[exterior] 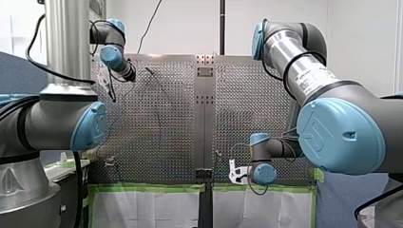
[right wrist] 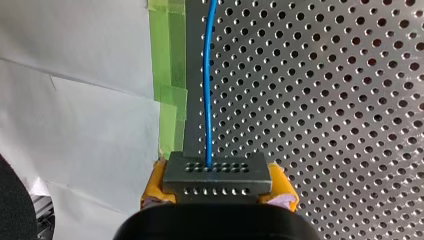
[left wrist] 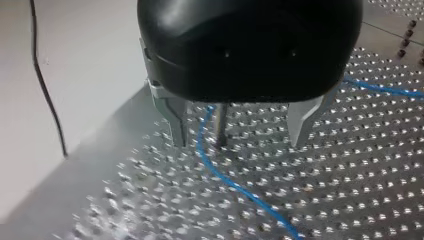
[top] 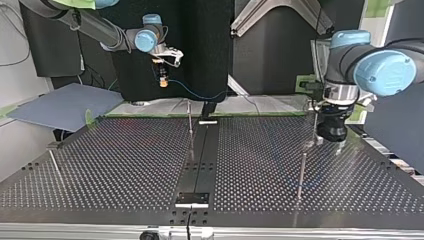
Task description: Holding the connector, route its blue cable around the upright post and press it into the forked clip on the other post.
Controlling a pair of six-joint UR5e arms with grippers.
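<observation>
Right wrist view, connector: grey perforated metal block, clamped between the yellow pads of my right gripper.
Cable: thin, blue, limp; runs straight ahead from the connector over the perforated steel table.
Left gripper: black, metal fingers spread wide, holding nothing; a thin post stands between them, with the cable just beside it.
Step, as I judge: sweep the connector round the post, cable lightly taut and low so it cannot ride over the top.
Clip: not made out in any view.
</observation>
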